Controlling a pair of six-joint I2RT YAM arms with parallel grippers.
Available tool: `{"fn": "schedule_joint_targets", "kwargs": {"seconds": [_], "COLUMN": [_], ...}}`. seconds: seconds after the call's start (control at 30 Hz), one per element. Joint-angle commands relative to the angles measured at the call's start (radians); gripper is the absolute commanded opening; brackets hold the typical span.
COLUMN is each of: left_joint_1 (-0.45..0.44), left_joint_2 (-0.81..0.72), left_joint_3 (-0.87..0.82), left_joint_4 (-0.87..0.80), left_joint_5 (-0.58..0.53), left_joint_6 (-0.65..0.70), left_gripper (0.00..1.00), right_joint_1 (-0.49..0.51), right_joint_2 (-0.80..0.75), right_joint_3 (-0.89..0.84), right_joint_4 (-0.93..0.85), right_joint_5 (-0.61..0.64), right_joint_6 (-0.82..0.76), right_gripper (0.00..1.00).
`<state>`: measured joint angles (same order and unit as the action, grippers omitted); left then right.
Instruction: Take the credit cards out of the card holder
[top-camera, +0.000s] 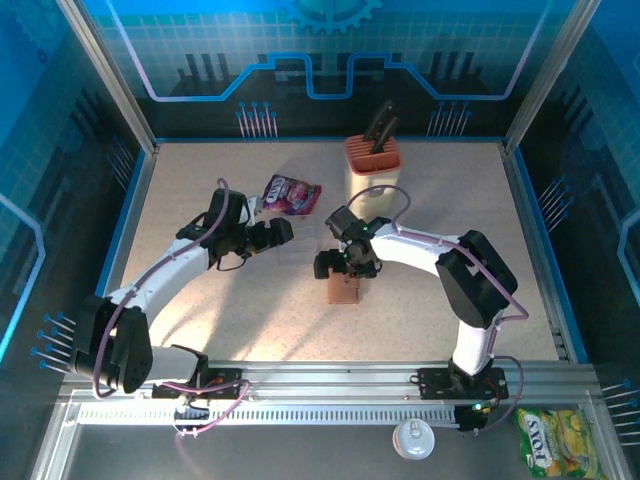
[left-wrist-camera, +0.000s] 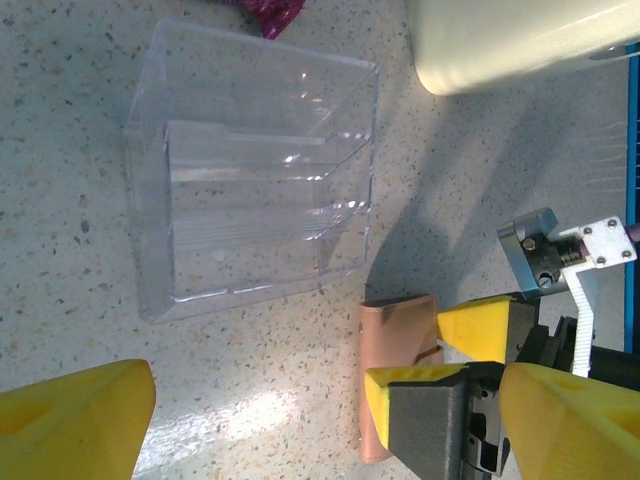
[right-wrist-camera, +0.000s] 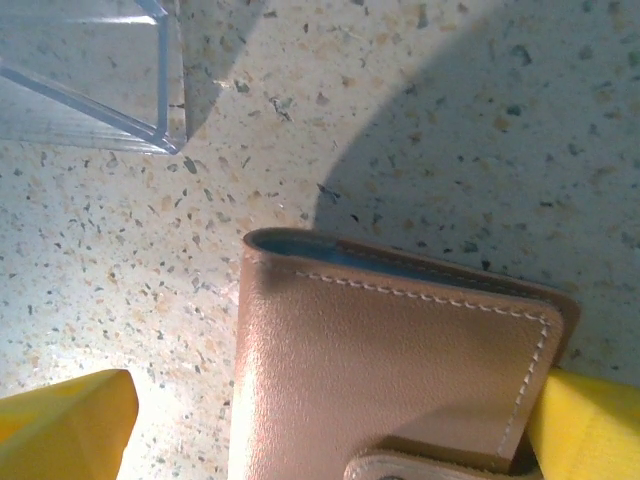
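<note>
The card holder (right-wrist-camera: 390, 370) is a brown stitched leather wallet that lies closed on the speckled table, with a strip of blue lining showing along its edge. The credit cards are hidden inside it. My right gripper (right-wrist-camera: 325, 430) stands open over the card holder (top-camera: 345, 290), one yellow finger (right-wrist-camera: 590, 430) against its right edge and the other off to the left. In the left wrist view the right gripper (left-wrist-camera: 405, 355) straddles the card holder (left-wrist-camera: 395, 330). My left gripper (left-wrist-camera: 325, 420) is open and holds nothing, to the left of the wallet; from above the left gripper (top-camera: 283, 232) points toward it.
A clear plastic box (left-wrist-camera: 250, 170) stands on the table just beyond the wallet, its corner (right-wrist-camera: 90, 70) close to the right gripper. A beige knife block with an orange top (top-camera: 372, 170) and a purple snack packet (top-camera: 291, 193) sit at the back.
</note>
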<state>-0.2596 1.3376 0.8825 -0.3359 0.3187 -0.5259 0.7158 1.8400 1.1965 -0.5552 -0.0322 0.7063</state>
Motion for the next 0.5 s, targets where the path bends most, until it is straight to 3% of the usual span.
{"fn": "schedule_joint_targets", "kwargs": {"seconds": [0.0, 0.23, 0.47], "left_joint_1": [-0.006, -0.009, -0.017], "left_joint_2": [-0.026, -0.016, -0.007], "left_joint_3": [-0.016, -0.028, -0.03], "left_joint_4": [-0.018, -0.001, 0.001], "left_joint_5": [-0.005, -0.004, 0.002], "left_joint_6": [-0.021, -0.033, -0.033], "left_gripper": [0.9, 0.9, 0.9], "right_joint_1": [0.036, 0.071, 0.09], "right_joint_2": [0.017, 0.019, 0.027], "right_joint_3": [0.029, 0.034, 0.025], "right_joint_4": [-0.068, -0.158, -0.144], "right_joint_5": [0.08, 0.193, 0.148], "right_joint_6": [-0.005, 0.011, 0.016], "right_gripper": [0.99, 0.98, 0.9]}}
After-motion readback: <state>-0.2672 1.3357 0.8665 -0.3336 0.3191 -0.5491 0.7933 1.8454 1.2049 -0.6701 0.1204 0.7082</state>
